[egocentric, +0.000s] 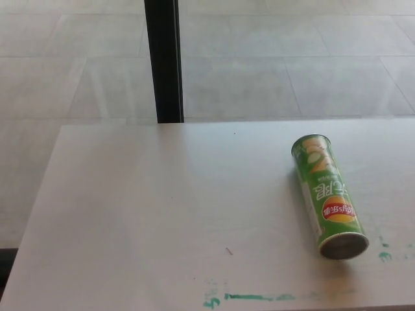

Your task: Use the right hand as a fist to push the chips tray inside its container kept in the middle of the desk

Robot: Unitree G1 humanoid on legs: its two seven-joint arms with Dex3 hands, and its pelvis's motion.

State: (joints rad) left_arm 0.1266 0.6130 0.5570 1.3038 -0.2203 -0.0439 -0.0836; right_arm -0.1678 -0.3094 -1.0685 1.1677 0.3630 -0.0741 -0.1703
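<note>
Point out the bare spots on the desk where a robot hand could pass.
The desk is bare from its left edge to the green chips can. Only the right side is occupied, with green marks along the near edge.

A pale, whitish tabletop point(162, 214) fills the lower part of the head view, its far edge running straight across and its left edge slanting down toward the near corner. The surface is matte with a faint grain. Smears of green paint point(259, 297) streak along the near edge, with a few smaller green dabs point(385, 255) at the right and a tiny dark fleck point(228, 251) near the middle. Beyond the tabletop lies a floor point(292, 65) of large light-grey tiles with thin joints, evenly lit and softly glossy. A black upright post point(163, 61) rises from behind the far edge to the top of the picture.
</note>
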